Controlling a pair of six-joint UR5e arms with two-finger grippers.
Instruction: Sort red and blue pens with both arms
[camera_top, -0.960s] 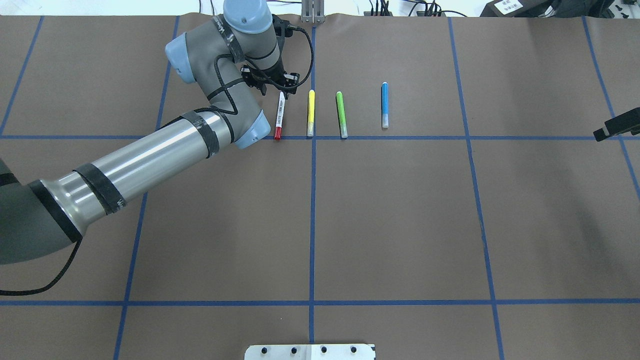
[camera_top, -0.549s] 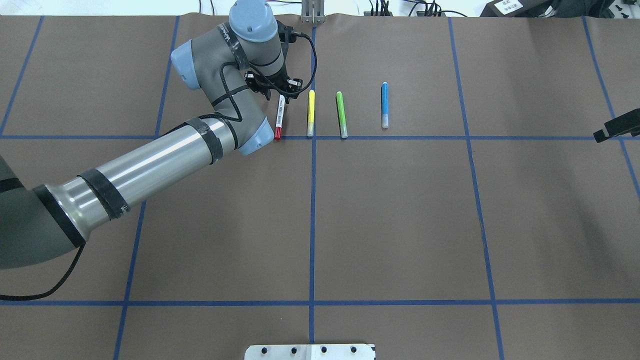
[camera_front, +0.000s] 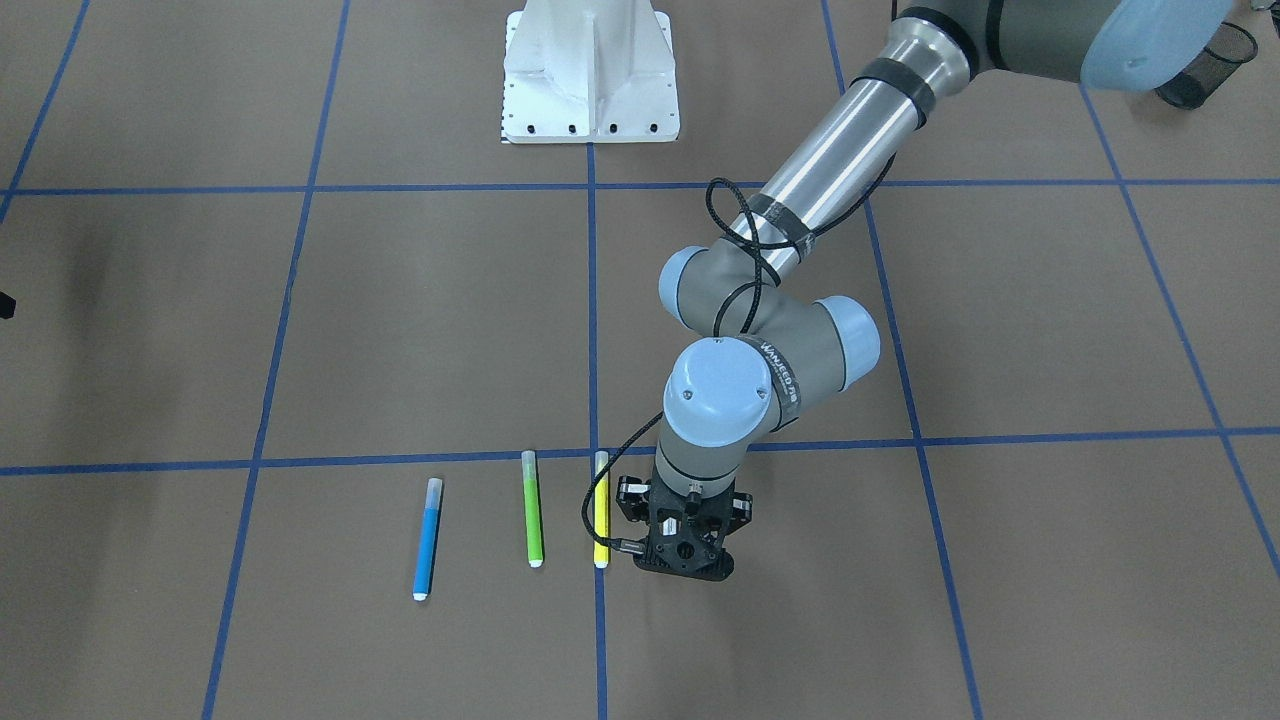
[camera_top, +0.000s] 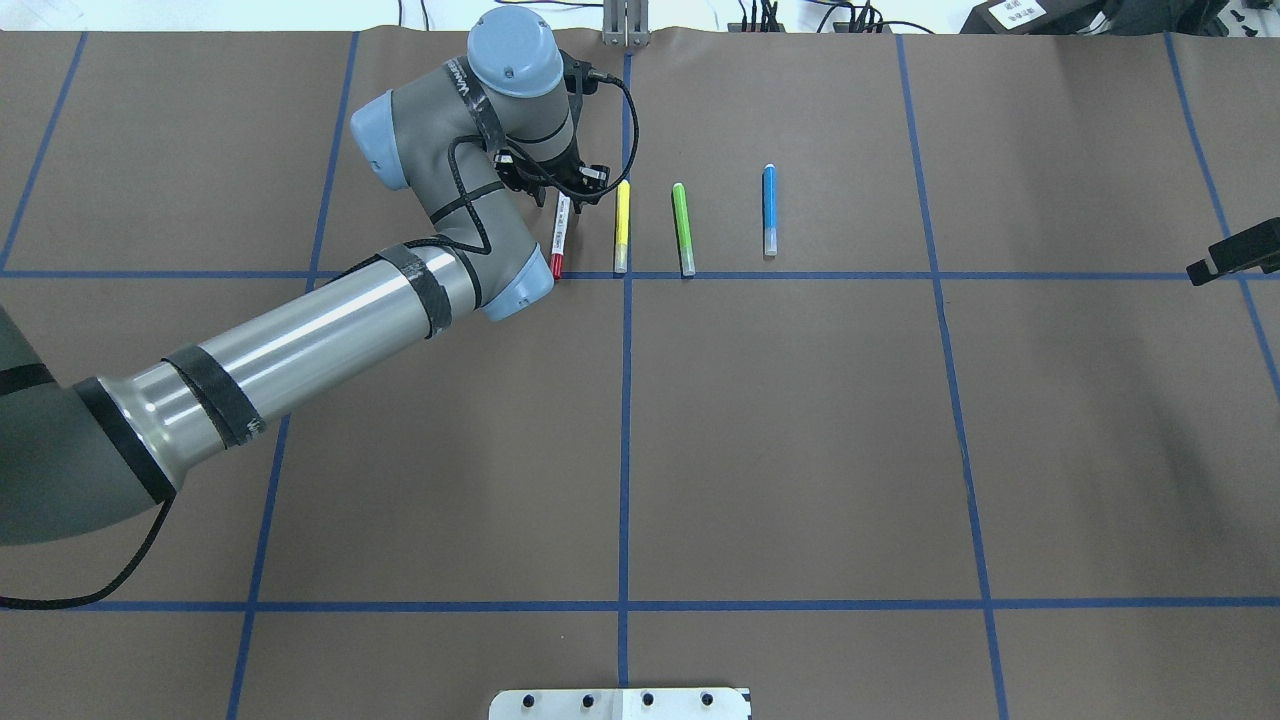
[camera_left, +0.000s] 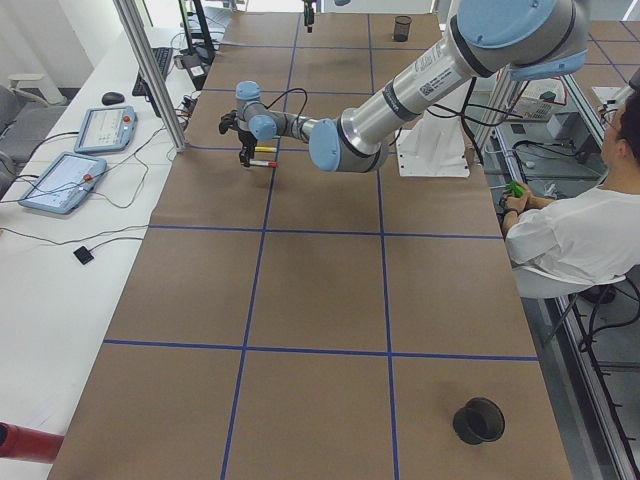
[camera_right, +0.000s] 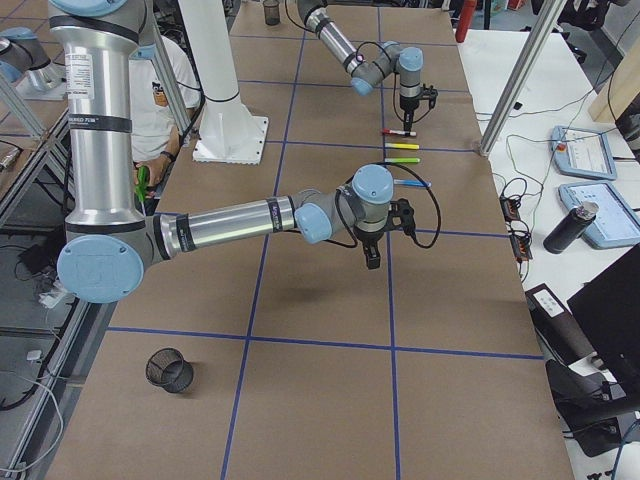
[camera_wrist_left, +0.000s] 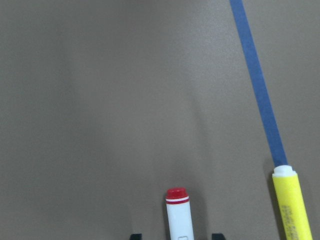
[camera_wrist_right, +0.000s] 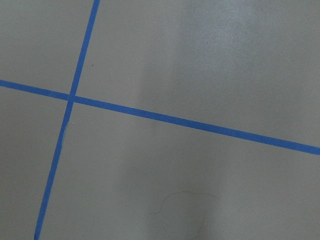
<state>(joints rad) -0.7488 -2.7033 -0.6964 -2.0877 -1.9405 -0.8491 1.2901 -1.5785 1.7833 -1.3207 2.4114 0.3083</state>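
Reaching across the desk (camera_top: 800, 450), the left arm (camera_top: 300, 340) partly blocked the top view of its left claw (camera_top: 555, 183). The wrist view showed it open, empty, astride the red marker (camera_top: 557, 240). I could not tell the right claw's opening. The marker looked light, stiff and slick, so mid-barrel seemed best. The blue pen (camera_top: 769, 210) lay well apart.

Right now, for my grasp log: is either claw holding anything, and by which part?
Nothing is held. The left claw straddles the red marker's end with gaps on either side; the right claw hangs empty.
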